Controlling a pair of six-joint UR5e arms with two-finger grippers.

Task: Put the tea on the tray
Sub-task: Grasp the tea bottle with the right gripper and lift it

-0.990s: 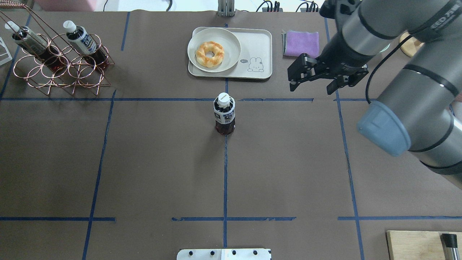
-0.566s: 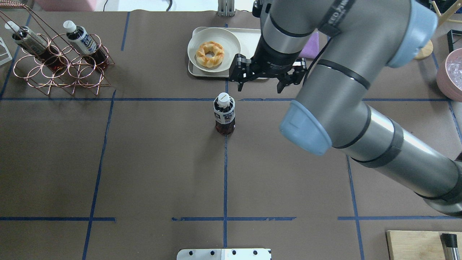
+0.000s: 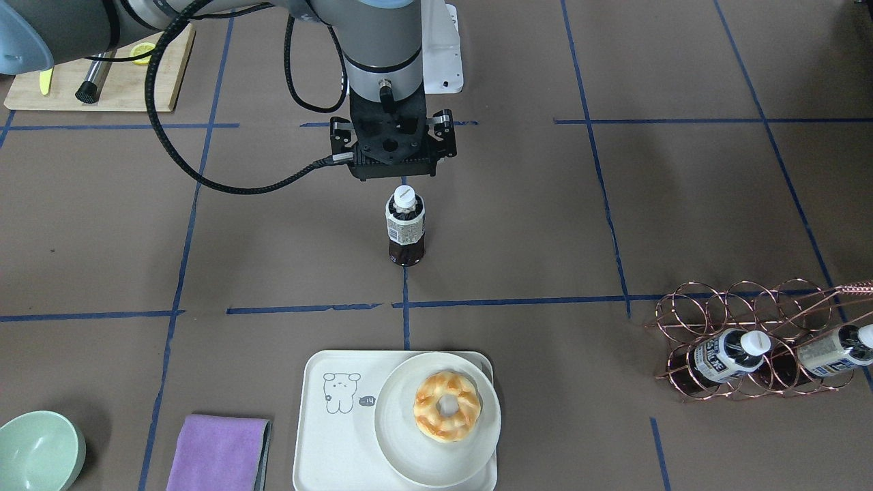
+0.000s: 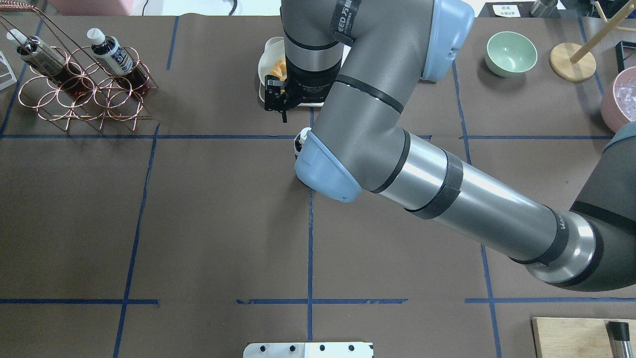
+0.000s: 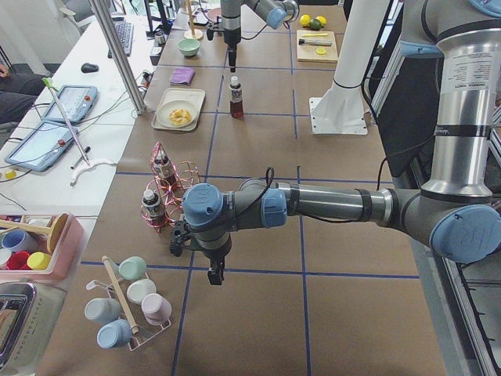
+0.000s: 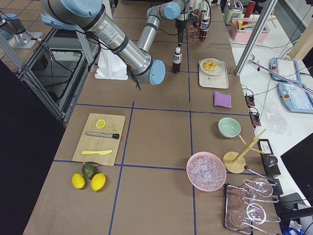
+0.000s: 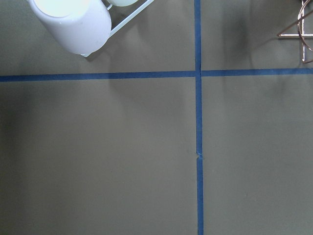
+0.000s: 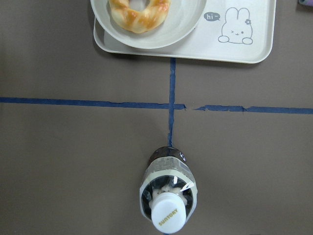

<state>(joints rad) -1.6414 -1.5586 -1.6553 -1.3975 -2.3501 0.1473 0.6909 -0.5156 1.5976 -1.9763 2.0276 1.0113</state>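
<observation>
Tea (image 3: 405, 228) on table (image 3: 614, 204); plate (image 3: 397, 438) on tray (image 3: 320, 457)

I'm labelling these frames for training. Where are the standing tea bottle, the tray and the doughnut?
tea bottle (image 3: 406, 228), exterior front-facing view, on its label.
tray (image 3: 334, 450), exterior front-facing view, on its bare floor.
doughnut (image 3: 424, 408), exterior front-facing view, on the ring's left side.

- The white cap (image 8: 167, 218) of the tea (image 8: 167, 193) carries the word "SUNTORY" in gold capitals. It reads clearly in the right wrist view.
- The label (image 3: 405, 230) on the tea carries dark lettering that is too small to read in any view.
- The tray (image 8: 244, 51) carries a small speech bubble (image 8: 211, 16) reading "hi~", just beside the line-drawn cartoon.
- A dark band (image 4: 346, 15) on the right arm carries white lettering. Only "EED" can be read; the rest is unclear.
- The labels on the racked bottles (image 3: 723, 354) carry dark lettering that is not legible.
</observation>
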